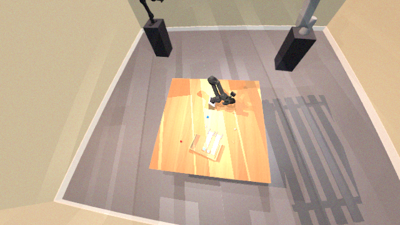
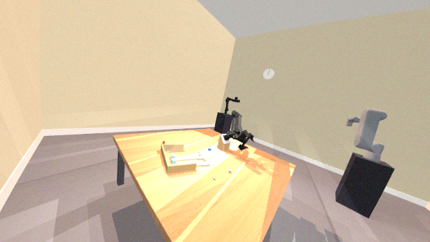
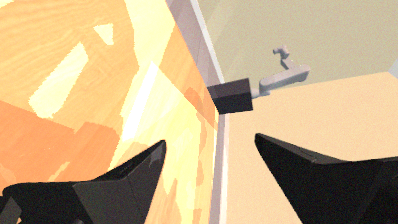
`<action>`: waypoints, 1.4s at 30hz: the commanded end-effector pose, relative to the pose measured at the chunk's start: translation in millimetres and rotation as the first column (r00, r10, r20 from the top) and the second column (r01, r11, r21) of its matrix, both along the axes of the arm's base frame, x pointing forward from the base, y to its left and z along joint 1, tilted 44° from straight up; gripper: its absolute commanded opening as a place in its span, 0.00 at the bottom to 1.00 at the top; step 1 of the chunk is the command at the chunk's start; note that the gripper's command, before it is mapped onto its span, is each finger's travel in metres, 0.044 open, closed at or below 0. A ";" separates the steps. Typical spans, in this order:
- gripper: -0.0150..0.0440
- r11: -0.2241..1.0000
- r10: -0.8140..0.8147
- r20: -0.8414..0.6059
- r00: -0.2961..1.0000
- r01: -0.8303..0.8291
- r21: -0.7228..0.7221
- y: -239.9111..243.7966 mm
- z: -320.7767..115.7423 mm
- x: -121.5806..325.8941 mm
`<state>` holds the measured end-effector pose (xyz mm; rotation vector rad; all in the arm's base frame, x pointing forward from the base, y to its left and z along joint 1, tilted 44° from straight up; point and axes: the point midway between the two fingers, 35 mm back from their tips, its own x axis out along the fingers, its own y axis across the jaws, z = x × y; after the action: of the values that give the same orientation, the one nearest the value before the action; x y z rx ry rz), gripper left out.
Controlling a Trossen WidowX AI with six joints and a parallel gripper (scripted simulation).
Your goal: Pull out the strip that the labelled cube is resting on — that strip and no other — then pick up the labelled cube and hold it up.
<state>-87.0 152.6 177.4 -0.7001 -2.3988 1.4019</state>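
My gripper is open, with nothing between its fingers in the wrist view. It hangs near the arm's base, well away from the tray. Long pale strips lie side by side in the tray, their ends pointing toward the arm. Small pale blue cubes are at the strips' far ends. The cubes are too small to read any label, and which strip bears the labelled one cannot be told. Neither strips nor cubes show in the wrist view.
A wooden box with a white top edge stands beside the arm. A blue object lies between box and tray. A red object and a small pale object flank the tray.
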 end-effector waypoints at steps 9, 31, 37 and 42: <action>0.93 0.816 -0.477 -0.273 0.836 0.305 -0.492 43.5 3.2 80.8; 0.93 0.566 -0.597 -0.225 -0.770 -0.205 -0.798 -58.3 -39.5 349.4; 0.93 0.774 -0.259 -0.031 -0.965 -0.188 -0.605 -128.9 -61.6 384.5; 0.93 0.914 0.033 0.158 -0.987 -0.034 -0.403 -195.1 -83.4 397.9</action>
<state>299.0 15.1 113.8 0.3849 0.4583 0.6001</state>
